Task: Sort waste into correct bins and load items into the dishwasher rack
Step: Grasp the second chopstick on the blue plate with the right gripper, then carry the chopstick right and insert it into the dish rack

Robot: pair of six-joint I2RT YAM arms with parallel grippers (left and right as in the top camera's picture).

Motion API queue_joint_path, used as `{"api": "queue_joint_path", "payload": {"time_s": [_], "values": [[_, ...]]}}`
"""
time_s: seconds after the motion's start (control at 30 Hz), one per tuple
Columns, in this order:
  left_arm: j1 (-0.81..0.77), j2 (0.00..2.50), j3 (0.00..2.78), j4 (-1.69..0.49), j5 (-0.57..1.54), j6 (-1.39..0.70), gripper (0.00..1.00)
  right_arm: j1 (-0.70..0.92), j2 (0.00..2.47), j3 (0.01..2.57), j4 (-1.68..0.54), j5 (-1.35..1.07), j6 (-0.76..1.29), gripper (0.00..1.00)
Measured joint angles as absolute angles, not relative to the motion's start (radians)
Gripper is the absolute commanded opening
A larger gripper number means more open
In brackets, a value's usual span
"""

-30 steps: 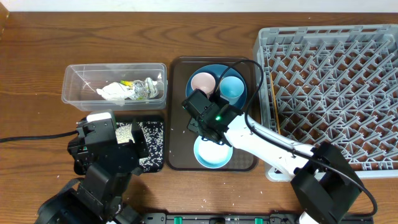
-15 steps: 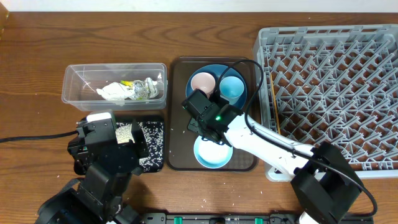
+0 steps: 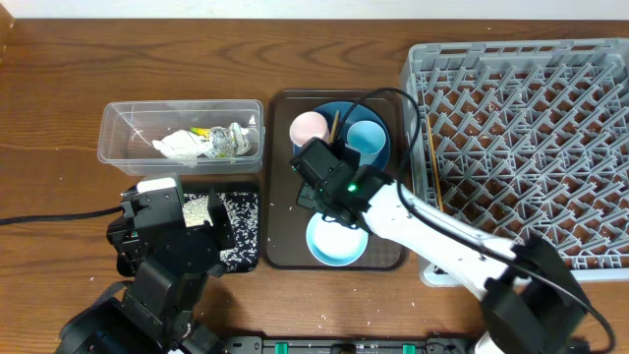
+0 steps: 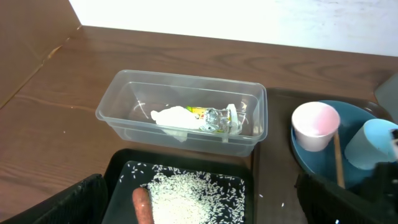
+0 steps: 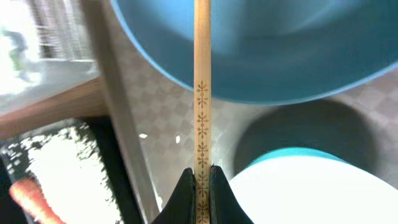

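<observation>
My right gripper is shut on a patterned wooden chopstick, which points out over the dark-blue plate. From overhead that chopstick rises between the pink cup and the light-blue cup. The pale-blue bowl lies just under the right arm. A second chopstick rests at the grey rack's left edge. My left gripper hangs open above the black tray, over the rice and the carrot. The clear tub holds white paper and a wrapper.
Plate, cups and bowl all sit on a brown serving tray between the two bins and the rack. A few rice grains lie loose on that tray. A black cable runs off to the left.
The right gripper closed on the chopstick and tipped its far end up between the cups; the pink cup shifted slightly left. The left arm stayed still.
</observation>
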State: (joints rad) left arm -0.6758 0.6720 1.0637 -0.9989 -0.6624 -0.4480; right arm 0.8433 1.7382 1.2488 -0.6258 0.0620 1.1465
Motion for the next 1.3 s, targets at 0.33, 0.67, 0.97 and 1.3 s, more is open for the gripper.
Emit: {"api": "queue_joint_path", "payload": {"time_s": [0.33,0.67,0.97,1.3], "values": [[-0.676,0.672,1.064,-0.999,-0.663,-0.448,0.99,0.815,1.547,1.249,-0.710,0.062,1.047,0.01],[-0.676,0.672,1.064,-0.999,-0.663,-0.448,0.99,0.675,1.433,1.249,-0.921,0.093,0.863,0.01],[-0.676,0.672,1.064,-0.999,-0.665,-0.448,0.99,0.597,1.433,1.249,-1.121,0.252,0.666,0.01],[-0.676,0.672,1.064,-0.999,-0.665,-0.448,0.99,0.597,1.433,1.249,-1.143,0.351,0.572,0.01]]}}
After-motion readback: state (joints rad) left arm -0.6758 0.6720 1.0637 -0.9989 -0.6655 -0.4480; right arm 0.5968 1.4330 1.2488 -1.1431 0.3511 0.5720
